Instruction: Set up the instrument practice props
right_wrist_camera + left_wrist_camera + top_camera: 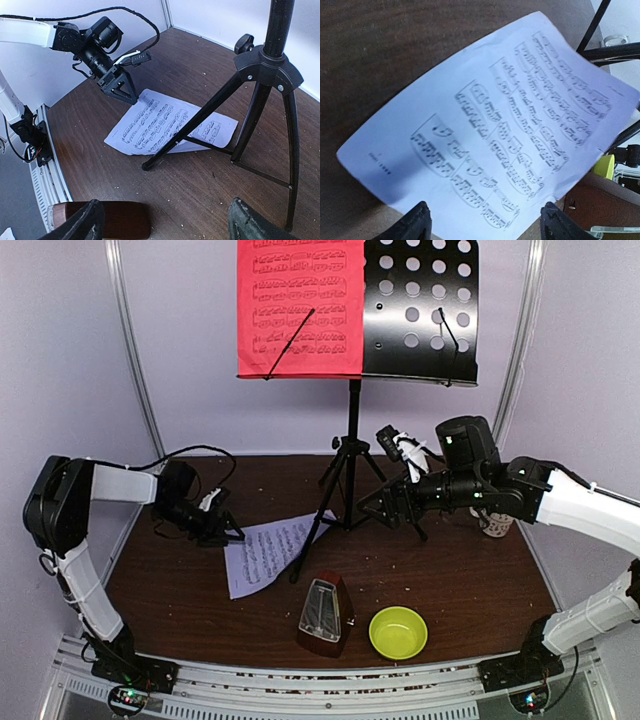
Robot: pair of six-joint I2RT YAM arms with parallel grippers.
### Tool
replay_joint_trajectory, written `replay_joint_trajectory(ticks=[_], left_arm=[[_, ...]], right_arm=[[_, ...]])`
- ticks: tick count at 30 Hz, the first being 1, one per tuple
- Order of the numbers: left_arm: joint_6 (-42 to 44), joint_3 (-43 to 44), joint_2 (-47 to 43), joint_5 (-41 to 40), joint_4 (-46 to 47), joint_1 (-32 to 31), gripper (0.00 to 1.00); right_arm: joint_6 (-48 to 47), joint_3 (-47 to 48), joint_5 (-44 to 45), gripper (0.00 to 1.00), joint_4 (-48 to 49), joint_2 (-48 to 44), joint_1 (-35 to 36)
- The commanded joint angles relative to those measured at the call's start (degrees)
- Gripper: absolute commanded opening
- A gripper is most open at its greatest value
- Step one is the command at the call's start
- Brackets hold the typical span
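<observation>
Currently, the left gripper (226, 532) stands wide open at the white sheet's (268, 555) edge, possibly touching it; the sheet lies flat beneath a music stand (352, 455) leg; the red sheet (300, 305) rests on the music stand; the metronome (325, 615) stands near the front; the right gripper (370, 508) is wide open and empty.

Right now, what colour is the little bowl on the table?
The bowl is yellow-green, clearest in the top view.

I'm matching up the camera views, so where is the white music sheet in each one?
Top external: white music sheet left of centre on the table.
Left wrist: white music sheet fills most of the frame.
Right wrist: white music sheet centre, slightly left.
Shared landmark: the music stand's tripod leg at the sheet's edge.
</observation>
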Motion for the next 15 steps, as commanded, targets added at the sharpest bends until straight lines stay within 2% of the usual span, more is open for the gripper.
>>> replay_joint_trajectory(ticks=[1, 4, 8, 12, 14, 15], left_arm=[[-0.3, 1.1, -2.8, -2.4, 3.5, 0.2, 0.78], [-0.6, 0.0, -4.2, -2.7, 5.8, 0.2, 0.78], [0.6, 0.7, -3.9, -3.0, 4.5, 0.2, 0.78], [1.9, 0.3, -8.5, -1.9, 5.5, -0.3, 0.75], [5.6, 0.5, -10.9, -3.4, 4.3, -1.2, 0.75], [7.2, 0.6, -12.0, -6.7, 3.4, -1.6, 0.75]], right_arm=[[0.3, 1.6, 1.4, 0.86, -0.3, -0.8, 0.3], [0.3, 1.5, 1.8, 0.86, -0.4, -1.1, 0.3], [0.3, 1.2, 1.8, 0.86, -0.4, -1.5, 0.3], [0.1, 1.0, 2.0, 0.86, -0.5, -1.7, 0.3], [0.1, 0.8, 1.9, 0.86, -0.3, -1.7, 0.3], [0.0, 0.9, 1.8, 0.86, -0.3, -1.6, 0.3]])
